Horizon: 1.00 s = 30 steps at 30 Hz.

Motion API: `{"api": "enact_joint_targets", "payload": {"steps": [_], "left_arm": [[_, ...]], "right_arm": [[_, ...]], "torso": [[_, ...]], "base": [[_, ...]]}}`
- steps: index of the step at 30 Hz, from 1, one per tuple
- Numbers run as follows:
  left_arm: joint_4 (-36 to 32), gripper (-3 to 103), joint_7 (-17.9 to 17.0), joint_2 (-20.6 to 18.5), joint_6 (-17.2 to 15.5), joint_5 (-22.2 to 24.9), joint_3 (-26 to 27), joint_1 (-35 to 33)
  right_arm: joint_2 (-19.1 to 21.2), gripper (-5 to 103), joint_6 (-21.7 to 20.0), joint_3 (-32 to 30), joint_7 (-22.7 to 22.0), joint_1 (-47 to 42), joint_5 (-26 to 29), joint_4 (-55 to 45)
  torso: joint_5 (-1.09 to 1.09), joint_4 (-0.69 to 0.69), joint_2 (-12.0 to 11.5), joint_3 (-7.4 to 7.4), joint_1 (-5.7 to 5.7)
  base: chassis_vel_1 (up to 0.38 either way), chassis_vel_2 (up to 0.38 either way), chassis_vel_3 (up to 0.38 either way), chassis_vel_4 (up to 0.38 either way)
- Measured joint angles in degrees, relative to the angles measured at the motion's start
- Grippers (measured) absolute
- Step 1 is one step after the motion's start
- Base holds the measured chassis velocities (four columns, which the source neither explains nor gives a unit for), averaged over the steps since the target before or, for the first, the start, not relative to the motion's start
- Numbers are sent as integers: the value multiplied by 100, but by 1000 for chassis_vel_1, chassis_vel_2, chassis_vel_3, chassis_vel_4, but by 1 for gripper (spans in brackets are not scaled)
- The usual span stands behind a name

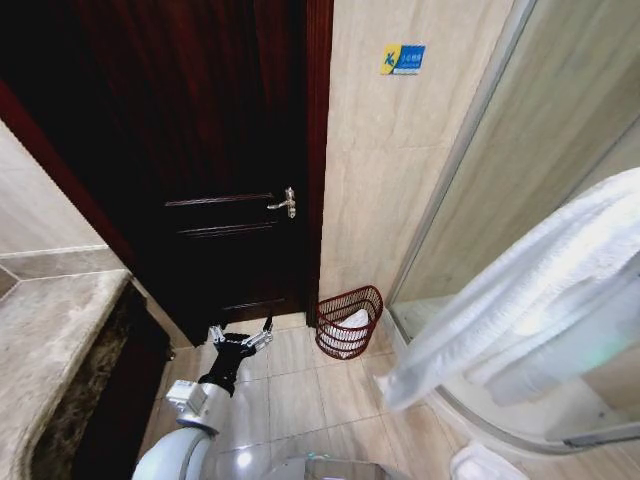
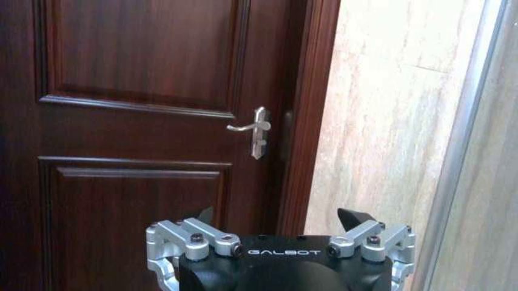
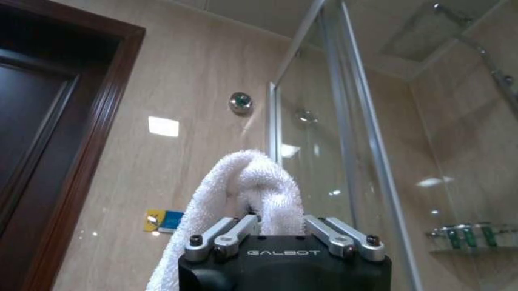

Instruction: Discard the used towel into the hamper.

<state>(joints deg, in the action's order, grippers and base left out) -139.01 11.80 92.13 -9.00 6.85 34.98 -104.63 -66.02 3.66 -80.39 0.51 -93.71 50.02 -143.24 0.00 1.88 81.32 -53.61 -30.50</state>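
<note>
1. Closest of all, the right gripper [image 3: 275, 225] is clamped on the white towel [image 3: 242, 188]; in the right wrist view a thick fold of terry cloth bulges up from between the closed fingers and a length of it trails down beside the gripper body; in the head view the same towel [image 1: 520, 290] hangs as a long diagonal drape across the right side, in front of the shower.
2. Lower and to the left, the left gripper [image 1: 240, 338] is held out low above the tiled floor [image 1: 290, 400], its dark fingertips spread apart with nothing between them; the left wrist view shows the two tips [image 2: 356, 218] standing clear of each other, pointed toward the door.
3. Just beyond, the hamper [image 1: 350, 322] sits on the floor at the foot of the beige tiled wall [image 1: 390, 160], between the door frame and the shower's edge; it is a dark reddish-brown basket of open ribs, tilted with its mouth toward the robot, and something white lies inside it; it is to the right of the left gripper and well apart from it.
4. Farther back, the dark wooden door [image 1: 210, 150] stands closed, with a silver lever handle [image 1: 284, 203]; a small blue and yellow sticker [image 1: 402, 58] is fixed high on the wall.
5. On the right, the glass shower enclosure [image 1: 520, 130] rises behind the towel; on the left, a stone countertop [image 1: 45, 340] runs along the wall.
</note>
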Motion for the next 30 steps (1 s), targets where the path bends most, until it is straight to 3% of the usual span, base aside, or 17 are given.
{"api": "enact_joint_targets", "payload": {"steps": [19, 30], "left_arm": [[0, 100, 0, 0, 0, 0, 0, -1], [0, 100, 0, 0, 0, 0, 0, -1]], "right_arm": [[178, 12, 99, 85, 75, 218, 70, 0], [695, 12, 50, 260, 86, 731, 335, 0]], "torso": [[-1, 0, 0, 2, 4], [-1, -2, 0, 2, 3]], "base": [[26, 31, 34, 31], [16, 19, 18, 20]]}}
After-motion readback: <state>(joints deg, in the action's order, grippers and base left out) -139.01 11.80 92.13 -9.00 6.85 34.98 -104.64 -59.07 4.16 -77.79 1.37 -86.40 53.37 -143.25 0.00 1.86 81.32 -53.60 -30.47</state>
